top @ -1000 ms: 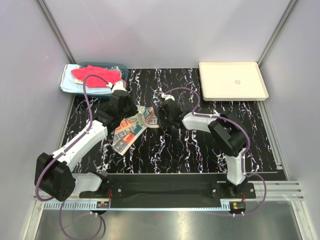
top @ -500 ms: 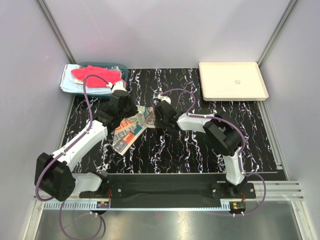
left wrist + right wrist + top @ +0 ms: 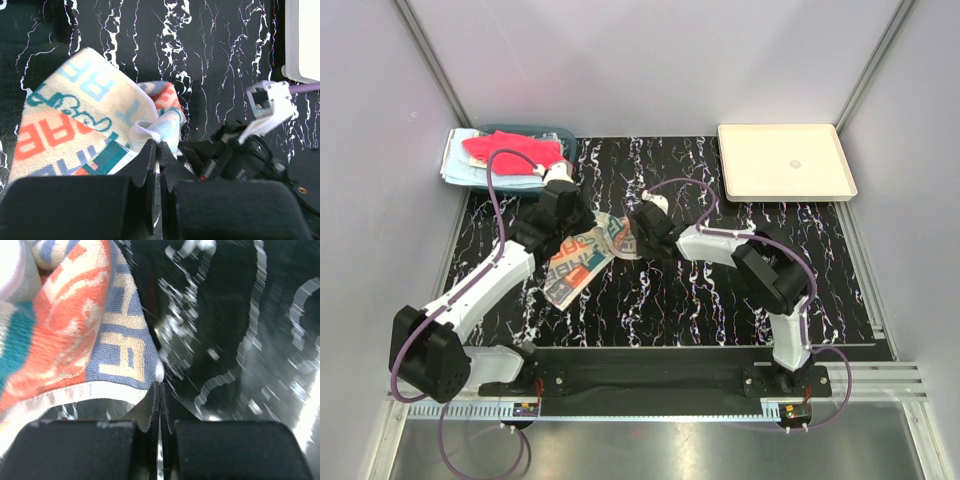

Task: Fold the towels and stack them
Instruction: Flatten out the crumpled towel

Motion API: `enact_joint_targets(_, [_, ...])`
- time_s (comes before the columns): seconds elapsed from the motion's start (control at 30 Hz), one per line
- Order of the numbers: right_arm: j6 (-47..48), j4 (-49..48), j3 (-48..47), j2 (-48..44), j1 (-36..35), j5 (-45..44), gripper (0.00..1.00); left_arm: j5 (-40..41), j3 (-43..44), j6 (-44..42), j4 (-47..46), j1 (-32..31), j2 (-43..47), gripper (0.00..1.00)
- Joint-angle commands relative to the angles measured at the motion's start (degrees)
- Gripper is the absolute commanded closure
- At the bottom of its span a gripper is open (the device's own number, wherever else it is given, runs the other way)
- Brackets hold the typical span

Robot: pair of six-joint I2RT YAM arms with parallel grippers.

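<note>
A patterned towel (image 3: 578,262) with orange, teal and blue letters lies crumpled on the black marbled table (image 3: 720,290), between my two grippers. My left gripper (image 3: 590,232) is shut on a bunched fold of it (image 3: 150,132), with the jaws (image 3: 159,145) pressed together. My right gripper (image 3: 632,240) is shut too. The towel's white-edged corner (image 3: 159,371) sits right at its closed tips (image 3: 160,385). A red-pink towel (image 3: 510,150) lies on a light blue towel (image 3: 458,165) at the far left.
A teal basket (image 3: 560,135) sits under the red-pink and light blue towels at the back left. A cream tray (image 3: 785,160) stands at the back right. The right arm's wrist (image 3: 240,155) is close beside my left fingers.
The right gripper has stayed at the towel's right corner and has shut there. The left gripper has stayed shut on the towel, in the same place.
</note>
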State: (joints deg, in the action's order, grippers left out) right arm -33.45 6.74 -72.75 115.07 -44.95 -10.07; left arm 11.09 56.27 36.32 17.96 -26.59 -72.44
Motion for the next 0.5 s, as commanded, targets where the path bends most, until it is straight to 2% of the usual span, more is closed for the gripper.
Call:
enact_joint_targets(0.0, [0.93, 7.22, 1.03, -7.65, -0.23, -3.55, 1.0, -0.72, 1.82, -1.51, -0.38, 0.22, 2.31, 1.0])
enact_joint_targets(0.2, [3.48, 13.72, -0.63, -19.78, -0.23, -6.98, 1.0, -5.02, 4.02, -4.49, 1.99, 0.05, 5.11, 1.0])
enact_joint_targets(0.47, [8.48, 20.23, -6.52, -34.8, -0.31, -9.88, 1.0, -7.83, 10.51, -11.17, 6.3, -3.03, 14.08, 1.0])
